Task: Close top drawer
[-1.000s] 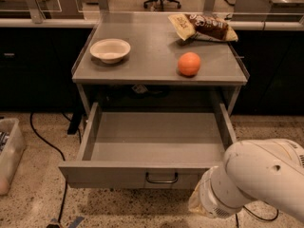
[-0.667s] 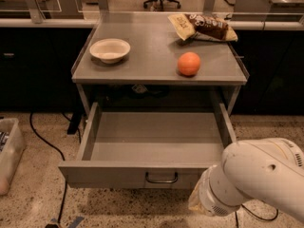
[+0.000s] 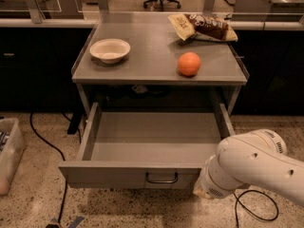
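Clear bin (image 3: 9, 151) at 9 o'clock, contents unclear. Cream bowl (image 3: 109, 50) at 11 on tabletop (image 3: 142, 61). Top drawer (image 3: 142, 144) at 6, pulled right out, grey floor showing, handle (image 3: 161, 178) front ctr. Orange (image 3: 189, 63) & snack bag (image 3: 202, 28) at 1. Gripper (image 3: 203, 192) at 5, by drawer front's R end; jaw state: can't tell.

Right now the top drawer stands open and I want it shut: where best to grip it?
Grip the dark handle centred on the top drawer's flat front, coming from the front: it juts outward. The gripper is at the end of the white arm, lower right.
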`<state>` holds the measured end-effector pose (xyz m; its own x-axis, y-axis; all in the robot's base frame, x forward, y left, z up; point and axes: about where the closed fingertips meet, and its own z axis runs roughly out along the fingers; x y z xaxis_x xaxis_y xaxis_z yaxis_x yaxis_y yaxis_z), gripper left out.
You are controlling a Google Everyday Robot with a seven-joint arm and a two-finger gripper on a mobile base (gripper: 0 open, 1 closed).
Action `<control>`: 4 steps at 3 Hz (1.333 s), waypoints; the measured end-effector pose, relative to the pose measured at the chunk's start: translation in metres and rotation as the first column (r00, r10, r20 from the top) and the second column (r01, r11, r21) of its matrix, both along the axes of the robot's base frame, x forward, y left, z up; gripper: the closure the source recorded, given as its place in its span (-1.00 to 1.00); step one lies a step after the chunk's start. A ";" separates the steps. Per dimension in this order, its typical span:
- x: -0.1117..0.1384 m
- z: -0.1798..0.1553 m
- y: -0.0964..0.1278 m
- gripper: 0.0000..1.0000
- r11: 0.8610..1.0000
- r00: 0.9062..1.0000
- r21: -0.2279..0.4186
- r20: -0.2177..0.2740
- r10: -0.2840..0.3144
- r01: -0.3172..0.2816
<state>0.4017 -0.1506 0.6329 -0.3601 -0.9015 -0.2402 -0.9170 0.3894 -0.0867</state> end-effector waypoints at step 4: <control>0.057 -0.012 0.011 1.00 0.999 0.997 -0.009 0.070 -0.045 0.045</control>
